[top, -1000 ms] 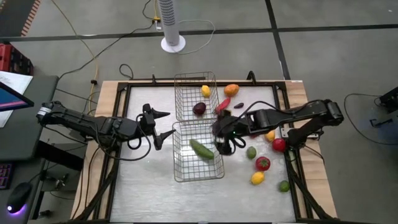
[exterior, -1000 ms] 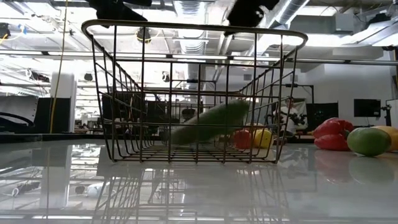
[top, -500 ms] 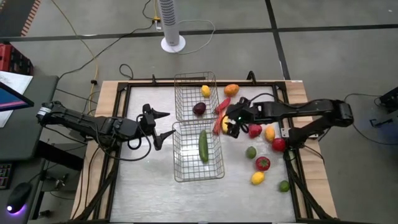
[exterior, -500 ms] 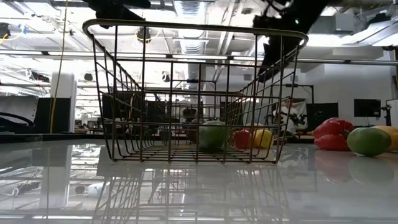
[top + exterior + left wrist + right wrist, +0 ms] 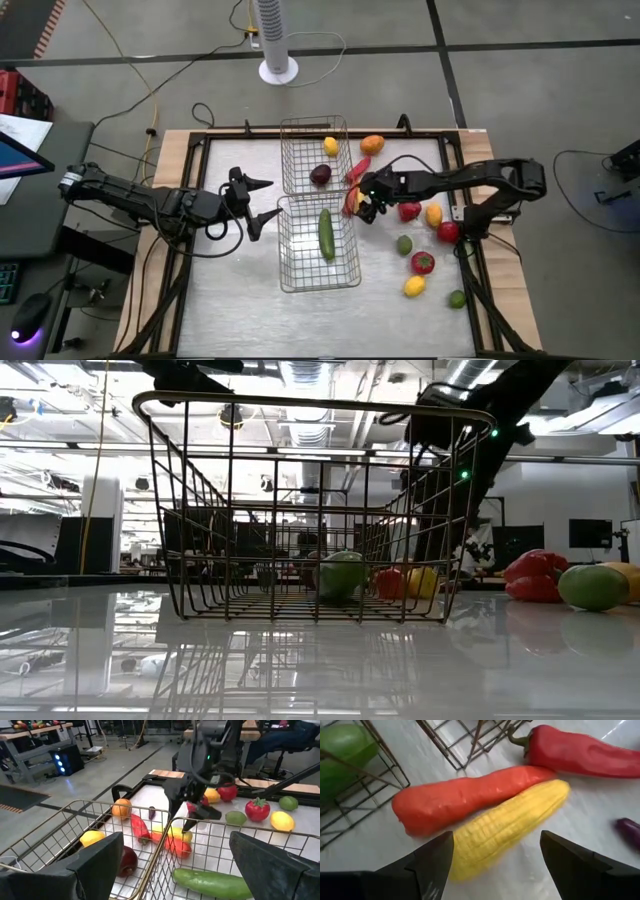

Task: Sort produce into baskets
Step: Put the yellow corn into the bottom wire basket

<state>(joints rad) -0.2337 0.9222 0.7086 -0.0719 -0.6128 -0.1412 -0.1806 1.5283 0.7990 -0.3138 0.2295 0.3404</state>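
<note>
High view puts the right hand (image 5: 366,203) just outside the near basket (image 5: 318,284), hovering over a small heap of long vegetables at the gap between the two baskets; its fingers are spread and carry nothing. Directly under that hand, as its own camera shows, a yellow corn cob (image 5: 507,827) and an orange-red carrot (image 5: 465,796) lie side by side and touching, long axes parallel, flat on the tabletop (image 5: 230,290), with a red pepper (image 5: 580,752) just beyond them, stem toward the basket corner. My guess is the hand sits here because these pieces are next to be sorted, and its spread fingers look lined up across the corn's width rather than along it. Beside that hand, inside the near basket, the green cucumber (image 5: 326,232) lies flat on the mesh floor, its long axis running along the basket's length, front to back. The far basket (image 5: 300,135) holds a dark plum (image 5: 320,175) and a lemon (image 5: 331,147). On the other side of the baskets from the cucumber, the left hand (image 5: 256,203) waits, fingers wide apart and empty.
</note>
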